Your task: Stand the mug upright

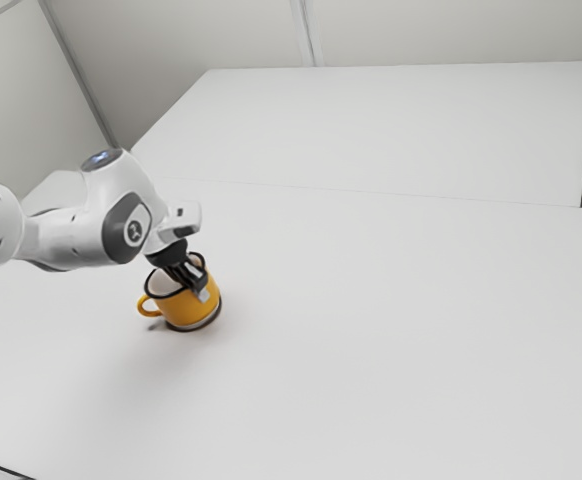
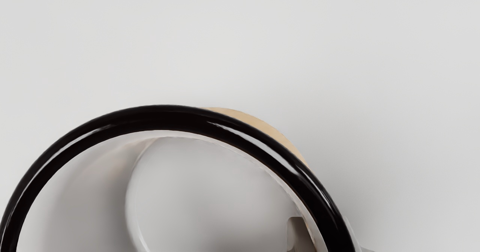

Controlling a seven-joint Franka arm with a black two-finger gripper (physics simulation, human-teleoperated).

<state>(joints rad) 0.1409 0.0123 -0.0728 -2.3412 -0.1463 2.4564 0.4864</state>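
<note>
Pincer [image 1: 199,290]: closed on the wall of the yellow mug [image 1: 187,309], one finger [image 2: 297,237] inside the cup and the other outside, the black rim [image 2: 161,117] passing between them. Both fingers are cut off in the wrist view, the outer one reduced to a pale sliver past the rim. Mug: mouth upward, over the desk [image 1: 391,340], toward the exterior view's left and well in from the desk's far edge. Whether the base sits fully flat cannot be determined. The exterior view gives the handle [image 1: 148,306], directed toward that view's left, and the yellow side; the arm's hand covers part of the mouth. The wrist view gives the pale interior down to the round bottom [image 2: 210,192], with the near part of the rim cropped.
</note>
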